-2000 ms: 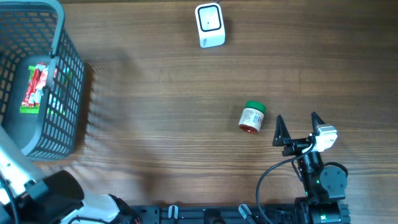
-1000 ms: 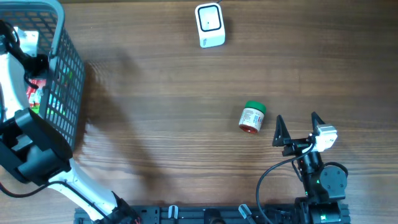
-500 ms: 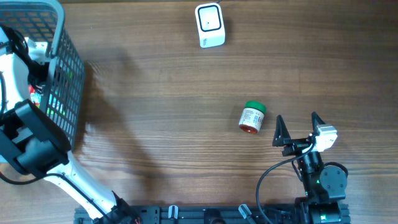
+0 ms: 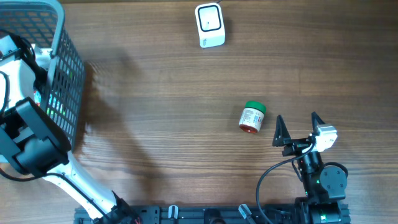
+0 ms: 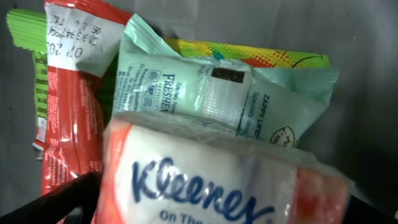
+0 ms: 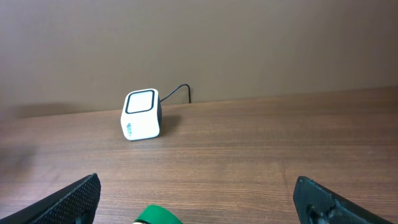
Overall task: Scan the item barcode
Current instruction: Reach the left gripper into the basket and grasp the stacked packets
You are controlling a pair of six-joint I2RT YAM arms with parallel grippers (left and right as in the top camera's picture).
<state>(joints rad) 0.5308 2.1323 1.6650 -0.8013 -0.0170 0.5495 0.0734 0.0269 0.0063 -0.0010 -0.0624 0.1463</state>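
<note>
Where the left arm (image 4: 34,140) is bent over the rim of the grey basket (image 4: 69,81) at the left edge of the worktop (image 4: 155,124), the left end effector (image 5: 224,198) is lowered inside the basket. In the wrist view its jaws are spread wide, with one dark finger at each lower corner. A Kleenex tissue pack (image 5: 211,180) is framed between the fingers; contact with it cannot be determined. Behind the pack, a mint-green wipes packet (image 5: 211,93) is laid over a green-and-yellow packet (image 5: 261,59), with a red packet (image 5: 68,106) at its left. From overhead, the end effector is largely hidden by the basket mesh and the arm.

The right arm (image 4: 323,180) is folded at the near right edge of the worktop. The right end effector (image 4: 297,126) is held open and empty, pointed towards the far side. A small jar with a green lid (image 4: 252,117) is lying on its side near the end effector's left finger, not touching it. The white scanner (image 4: 209,25) is stood at the far edge, well apart from both arms.
</note>
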